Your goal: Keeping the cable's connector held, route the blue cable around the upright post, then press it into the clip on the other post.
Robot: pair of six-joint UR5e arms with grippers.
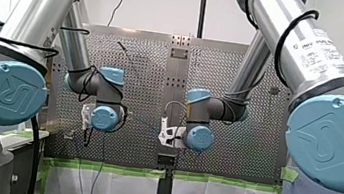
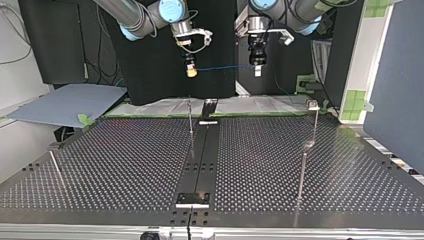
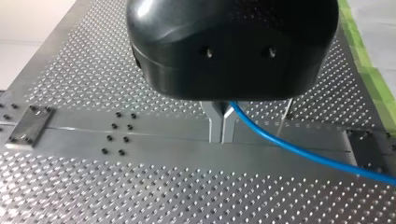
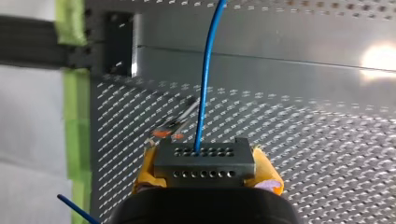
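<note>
Head count, live from the table!
Two grippers: my left gripper [image 3: 221,139], my right gripper [image 4: 205,171]. One blue cable [image 3: 299,151], one connector [image 4: 204,164]. Four posts: middle post [image 2: 190,117], two right-side posts [image 2: 313,125], left-side post [image 2: 56,167].

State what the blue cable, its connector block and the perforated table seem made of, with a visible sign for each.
Blue cable: probably plastic-sheathed, smooth, slightly glossy; it bends in a soft curve.
Connector block: seemingly moulded plastic, matt dark grey, with neat rows of round holes.
Perforated table: metal, perhaps aluminium, grey and reflective, with a bright glare patch.
</note>
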